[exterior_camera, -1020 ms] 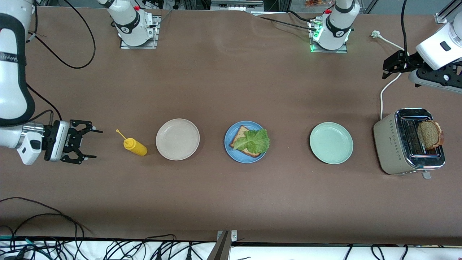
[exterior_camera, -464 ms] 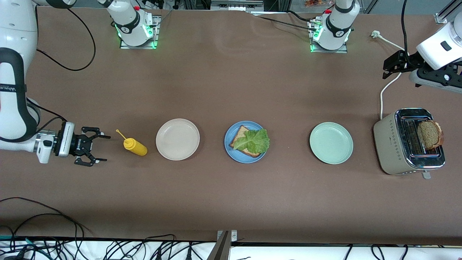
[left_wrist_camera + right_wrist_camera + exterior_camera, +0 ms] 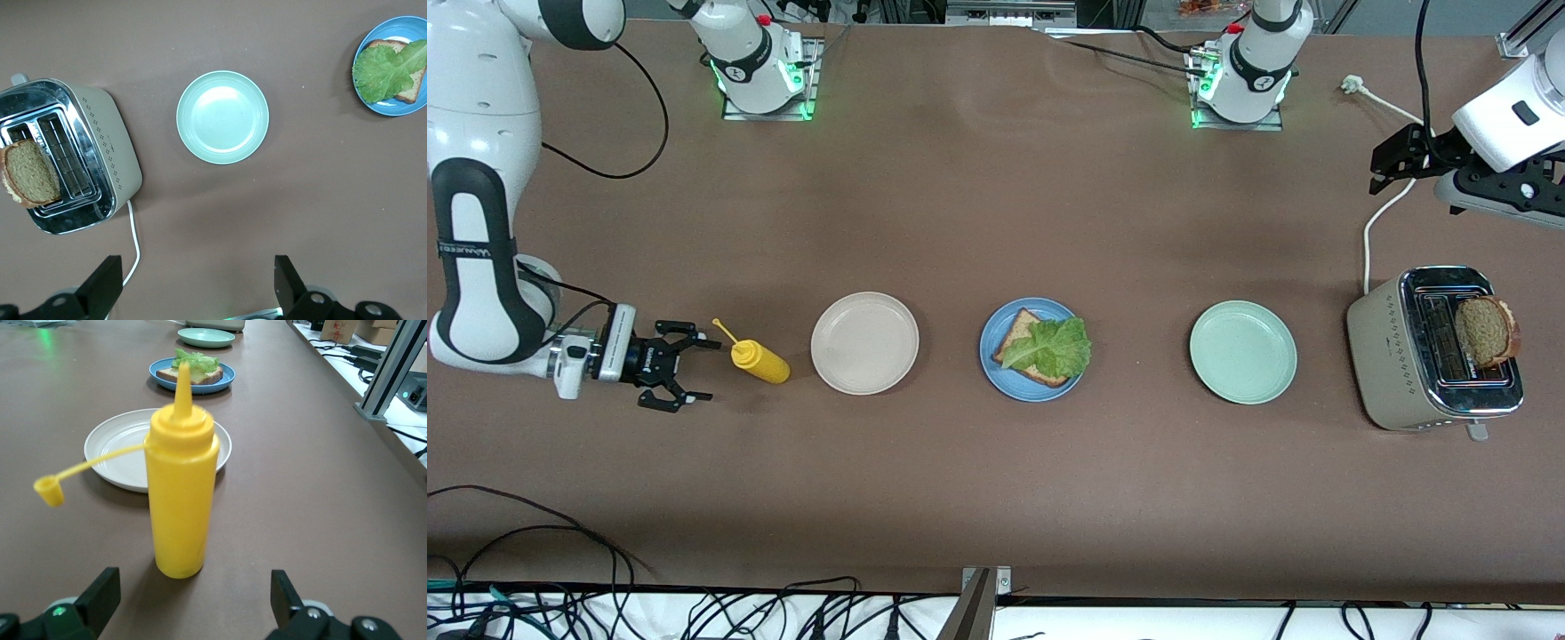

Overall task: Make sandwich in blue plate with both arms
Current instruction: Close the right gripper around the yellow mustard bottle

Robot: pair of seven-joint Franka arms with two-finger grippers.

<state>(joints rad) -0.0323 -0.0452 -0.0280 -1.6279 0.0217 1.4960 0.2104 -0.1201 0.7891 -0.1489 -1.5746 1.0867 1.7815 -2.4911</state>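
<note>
The blue plate (image 3: pixel 1001 379) lies mid-table with one brown bread slice (image 3: pixel 1021 331) on it and a green lettuce leaf (image 3: pixel 1052 347) on top. A second bread slice (image 3: pixel 1485 332) sticks up from the toaster (image 3: pixel 1396 356). My right gripper (image 3: pixel 704 370) is open and low, level with the yellow squeeze bottle (image 3: pixel 760 360), just short of it toward the right arm's end of the table. In the right wrist view the bottle (image 3: pixel 181 500) stands ahead of the open gripper (image 3: pixel 193 593). My left gripper (image 3: pixel 1376 176) waits open and empty, high over the toaster's white cord (image 3: pixel 133 240).
A cream-white plate (image 3: pixel 864 342) lies between the bottle and the blue plate. A mint-green plate (image 3: pixel 1243 352) lies between the blue plate and the toaster. The bottle's cap (image 3: pixel 49 491) dangles on its strap. Cables run along the table's edge nearest the front camera.
My right gripper has come down and moved toward the yellow bottle, staying open. The left arm, the plates and the bread have not moved.
</note>
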